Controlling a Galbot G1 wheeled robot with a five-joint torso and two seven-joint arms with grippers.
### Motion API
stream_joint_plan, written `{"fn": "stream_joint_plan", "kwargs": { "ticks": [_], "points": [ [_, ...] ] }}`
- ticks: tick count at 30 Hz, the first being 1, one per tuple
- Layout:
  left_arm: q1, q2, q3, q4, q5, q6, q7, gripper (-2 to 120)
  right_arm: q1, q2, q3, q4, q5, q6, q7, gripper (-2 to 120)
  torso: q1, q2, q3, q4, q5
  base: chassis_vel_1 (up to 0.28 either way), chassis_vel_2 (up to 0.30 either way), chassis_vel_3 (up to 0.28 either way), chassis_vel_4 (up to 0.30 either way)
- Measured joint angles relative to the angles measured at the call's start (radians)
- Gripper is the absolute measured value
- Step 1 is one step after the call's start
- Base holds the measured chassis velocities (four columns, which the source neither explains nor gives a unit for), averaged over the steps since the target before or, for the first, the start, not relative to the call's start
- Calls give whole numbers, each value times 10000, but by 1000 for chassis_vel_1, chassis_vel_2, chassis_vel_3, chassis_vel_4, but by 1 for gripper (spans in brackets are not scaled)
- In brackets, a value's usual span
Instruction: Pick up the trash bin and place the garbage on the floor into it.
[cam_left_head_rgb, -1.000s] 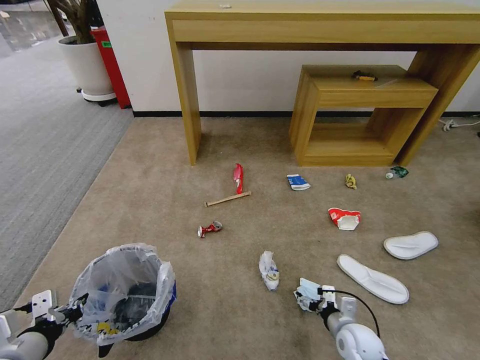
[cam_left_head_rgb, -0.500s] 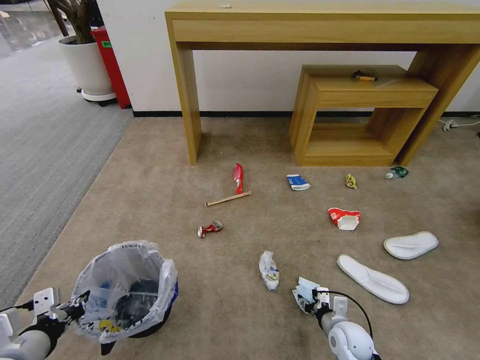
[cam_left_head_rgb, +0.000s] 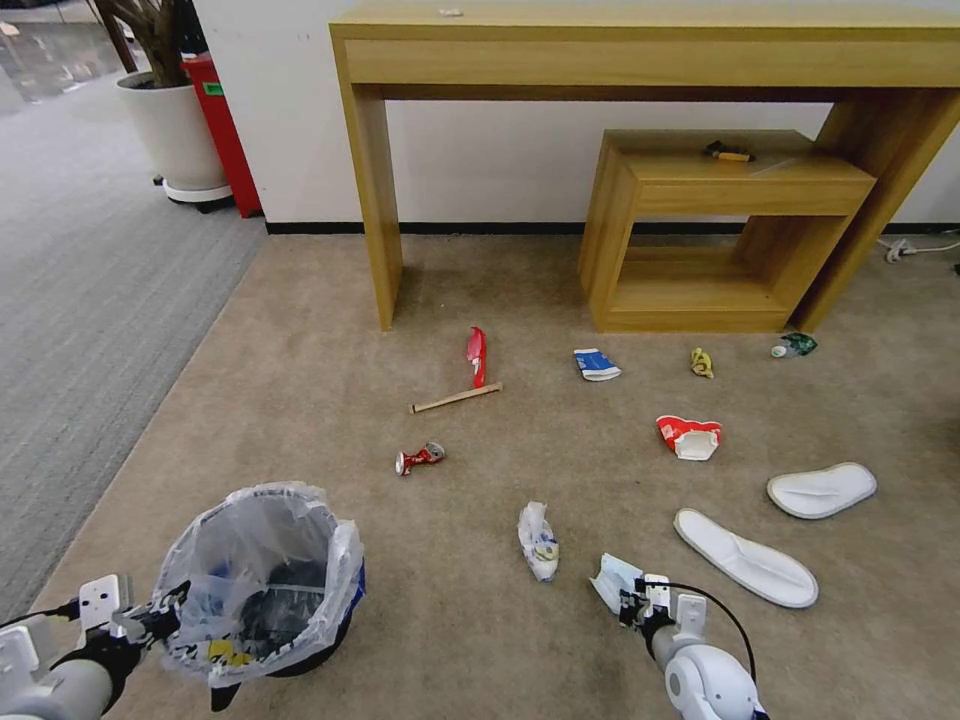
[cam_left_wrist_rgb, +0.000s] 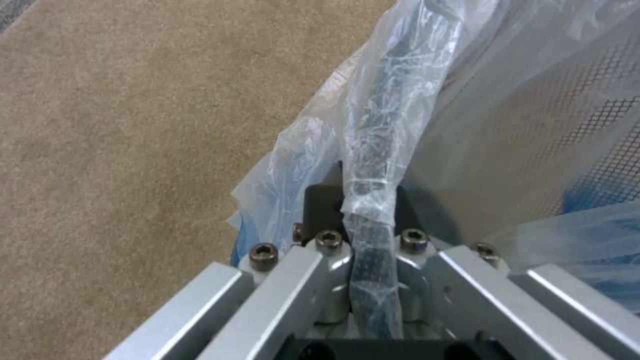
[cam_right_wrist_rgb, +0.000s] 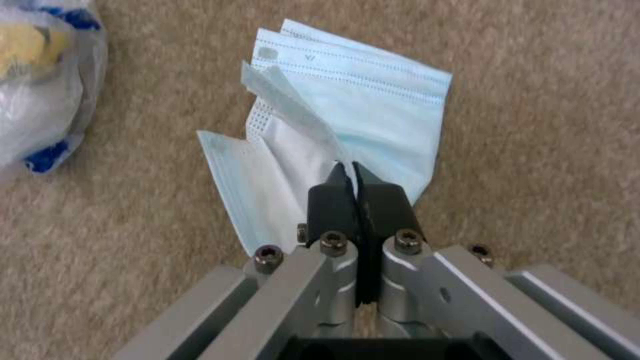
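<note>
- My left gripper (cam_left_wrist_rgb: 363, 235) is clamped on the rim of the trash bin (cam_left_head_rgb: 270, 590), with the crinkled liner bag (cam_left_wrist_rgb: 400, 115) pinched in along with the rim. The bin sits low at my left, over the beige carpet (cam_left_head_rgb: 330, 330).
- The bin looks light and stiff, but the film is slippery, so I judge the hold depends on the hard rim under it, not the plastic.
- My right gripper (cam_right_wrist_rgb: 360, 192) is closed on the blue mask (cam_right_wrist_rgb: 360, 100), biting a fold near its lower edge; the mask still lies limp on the carpet, as far as I can tell.
- It is soft and nearly weightless: it will flap and drape, so a pinch through the layered fold is the sound spot.
- A clear bag with something yellow inside (cam_left_head_rgb: 538, 541) lies just beside the mask.
- Well apart lie the white slippers (cam_left_head_rgb: 745, 558) and the crushed can (cam_left_head_rgb: 419, 458).
</note>
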Motion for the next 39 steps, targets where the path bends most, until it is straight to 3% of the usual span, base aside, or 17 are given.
{"fn": "stream_joint_plan", "kwargs": {
  "ticks": [9, 12, 21, 24, 31, 33, 34, 37, 39],
  "points": [
    [-69, 33, 101, 22, 44, 0, -14, 0, -40, -295, -12, 1448, -124, 134, 44, 0, 0, 0, 0, 0, 0, 0, 0, 0, 0],
    [-115, 28, 190, 47, 103, 0, -15, 0, -72, -794, -135, 3179, 29, 30, 139, 0, -1, 0, 0, 0, -1, 0, 0, 0, 0],
    [-232, -13, 457, 81, 322, 1, -10, 0, 1179, -2570, -1030, 5038, 1244, -352, 306, 0, -1, 0, 0, -3, 0, 0, 0, 0, 0],
    [-366, -113, 647, 127, 505, 0, -24, 0, 2445, -3172, -1994, 5497, 2234, -531, 284, 0, -1, 0, 1, 2, -3, 0, 0, 0, 0],
    [-488, -150, 883, 126, 614, 0, -149, 0, 4516, -3514, -3999, 5468, 4314, -623, 46, 0, -1, 0, 0, -1, 1, 0, 0, 0, 0],
    [-543, -151, 972, 118, 652, 0, -218, 0, 5775, -3509, -5200, 5261, 5118, -613, -2, 0, 0, 0, 1, 3, -1, 0, 0, 0, 0],
    [-543, -151, 972, 118, 652, 0, -218, 0, 5775, -3509, -5200, 5261, 5118, -613, -2, 0, 0, 0, 1, 3, -1, 0, 0, 0, 0],
    [-681, -167, 1222, 103, 748, 0, -359, 0, 7575, -3109, -7404, 4997, 5848, -617, 223, 0, 0, 0, 1, 0, -4, 0, 0, 0, 0],
    [-727, -167, 1299, 103, 776, 1, -385, 0, 7848, -2842, -7944, 5075, 6008, -648, 336, 0, 0, 0, 1, -4, -3, 0, 0, 0, 0]
  ]
}}
